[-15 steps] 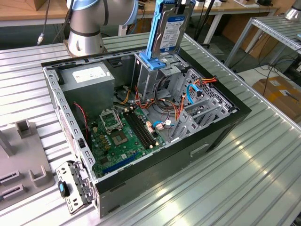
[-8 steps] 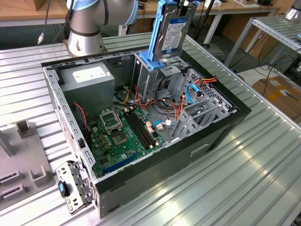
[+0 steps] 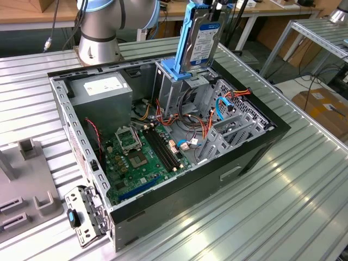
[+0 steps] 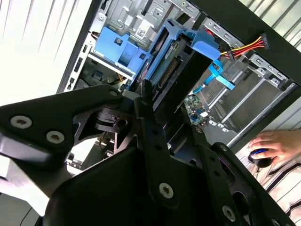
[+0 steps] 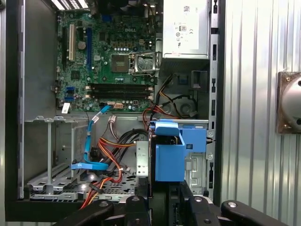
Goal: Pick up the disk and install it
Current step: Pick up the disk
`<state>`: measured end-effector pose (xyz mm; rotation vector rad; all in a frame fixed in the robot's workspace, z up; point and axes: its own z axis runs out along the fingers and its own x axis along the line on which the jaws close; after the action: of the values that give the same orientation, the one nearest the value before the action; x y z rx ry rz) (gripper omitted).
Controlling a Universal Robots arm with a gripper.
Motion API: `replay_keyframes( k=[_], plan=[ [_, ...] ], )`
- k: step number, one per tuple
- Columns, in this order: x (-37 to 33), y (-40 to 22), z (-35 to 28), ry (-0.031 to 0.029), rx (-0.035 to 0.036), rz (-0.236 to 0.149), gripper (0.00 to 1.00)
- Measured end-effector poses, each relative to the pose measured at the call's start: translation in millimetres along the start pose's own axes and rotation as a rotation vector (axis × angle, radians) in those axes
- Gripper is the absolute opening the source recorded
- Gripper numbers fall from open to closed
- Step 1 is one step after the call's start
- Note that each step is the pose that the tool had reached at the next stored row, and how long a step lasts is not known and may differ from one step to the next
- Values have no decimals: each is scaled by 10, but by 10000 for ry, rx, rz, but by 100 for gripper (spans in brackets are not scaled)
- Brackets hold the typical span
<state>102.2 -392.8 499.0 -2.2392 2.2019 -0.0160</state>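
Observation:
The disk [image 3: 200, 33] hangs upright on its short end, label facing the exterior view's right, blue rails along its sides. My gripper [image 3: 213, 4] is shut on its upper end at the frame's top edge. The disk's lower end meets the top of the grey drive cage [image 3: 175, 93], beside the cage's blue latch [image 3: 172, 69]. In both wrist views the disk [image 4: 175, 77] [image 5: 168, 157] shows edge-on between my black fingers [image 4: 146, 110] [image 5: 135, 206], pointing down into the cage's blue-framed bay [image 5: 195, 141].
The cage sits in an open black computer case [image 3: 255, 147] with a power-supply box [image 3: 103, 89], motherboard [image 3: 141, 157] and loose orange and blue cables [image 3: 225, 103]. The arm's base [image 3: 100, 32] stands behind it. A hand [image 4: 275, 141] rests outside the case.

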Motion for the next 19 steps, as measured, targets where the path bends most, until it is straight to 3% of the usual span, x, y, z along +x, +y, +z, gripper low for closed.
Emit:
replay_keyframes(
  k=[19],
  plan=[
    [270,-4,2,197,-3,-1,35]
  ],
)
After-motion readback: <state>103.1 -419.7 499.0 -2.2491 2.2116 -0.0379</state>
